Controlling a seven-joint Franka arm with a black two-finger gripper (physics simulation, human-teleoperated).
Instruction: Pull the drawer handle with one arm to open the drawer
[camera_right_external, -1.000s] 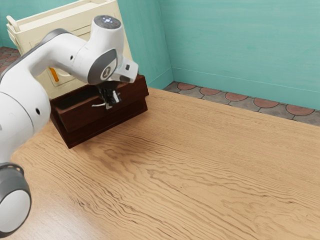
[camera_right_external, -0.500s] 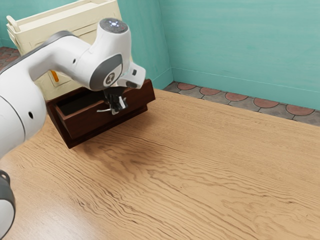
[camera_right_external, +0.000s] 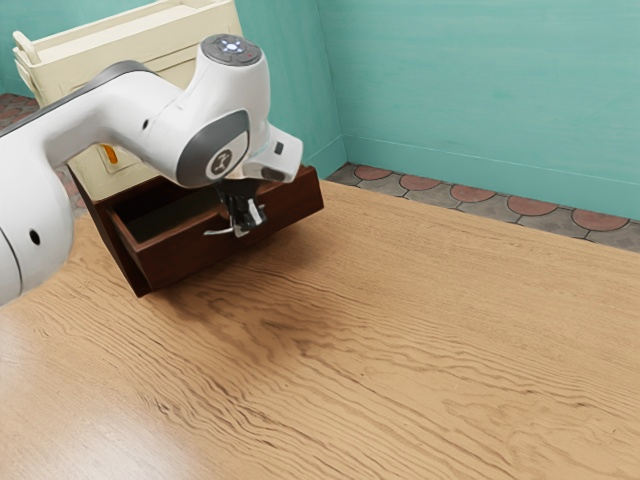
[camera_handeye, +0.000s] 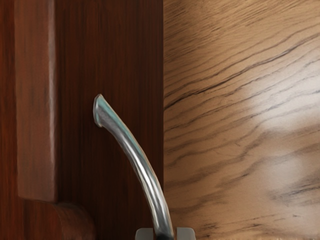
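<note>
I have the drawer (camera_right_external: 184, 260) partly open: its dark wooden front stands out from the cabinet (camera_right_external: 112, 246), and from the exterior view I can look down over the rim into the hollow inside. So the main thing the task asks for is met in part at least — this is no longer a question of finding the handle or getting a grip.

The handle (camera_handeye: 141, 168) is a curved, polished metal bar on the drawer's front, out over the counter (camera_right_external: 400, 340). My jaws are closed in on it, one on each side of the bar, and I read that as a firm pinch rather than a loose straddle. The arm (camera_right_external: 125, 108) reaches over the drawer from the exterior view's left, with the hand angled down at the front.

How much travel is left I can't tell; the back of the drawer is hidden, so I have no sight of its stop. My judgement is that the pull is well along and that a bit more in the same line, straight out from the cabinet, would settle it. I'd keep it slow — drawing askew could bind the drawer or let the smooth bar slip through the pinch. After that, only letting go and backing off would remain.
</note>
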